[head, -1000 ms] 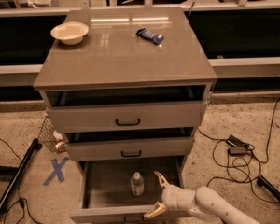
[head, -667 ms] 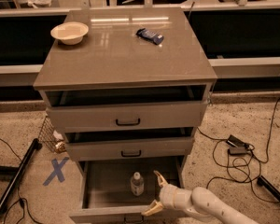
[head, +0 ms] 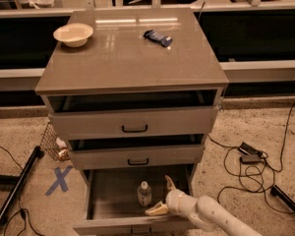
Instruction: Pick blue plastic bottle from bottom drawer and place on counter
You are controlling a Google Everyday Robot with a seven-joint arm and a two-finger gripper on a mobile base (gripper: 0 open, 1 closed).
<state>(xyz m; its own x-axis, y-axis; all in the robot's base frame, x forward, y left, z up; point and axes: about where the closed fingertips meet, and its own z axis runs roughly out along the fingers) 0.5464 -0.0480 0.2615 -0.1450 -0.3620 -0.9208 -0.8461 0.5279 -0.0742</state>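
Observation:
The blue plastic bottle (head: 144,193), small and clear with a white cap, stands upright in the pulled-out bottom drawer (head: 108,200). My gripper (head: 161,195) is inside the drawer just right of the bottle, open, with one tan finger (head: 169,182) pointing up and back and the other (head: 155,210) pointing left near the bottle's base. The fingers do not hold the bottle. The white arm comes in from the lower right. The counter (head: 128,58) is the glossy grey-brown top of the cabinet.
A cream bowl (head: 73,34) and a flat dark-blue packet (head: 158,37) lie on the counter. The two upper drawers are slightly open. A wire basket (head: 53,142) and a blue tape X (head: 59,179) are left of the cabinet; cables lie on the floor at right.
The gripper has shifted slightly left toward the bottle. The bottle has not moved.

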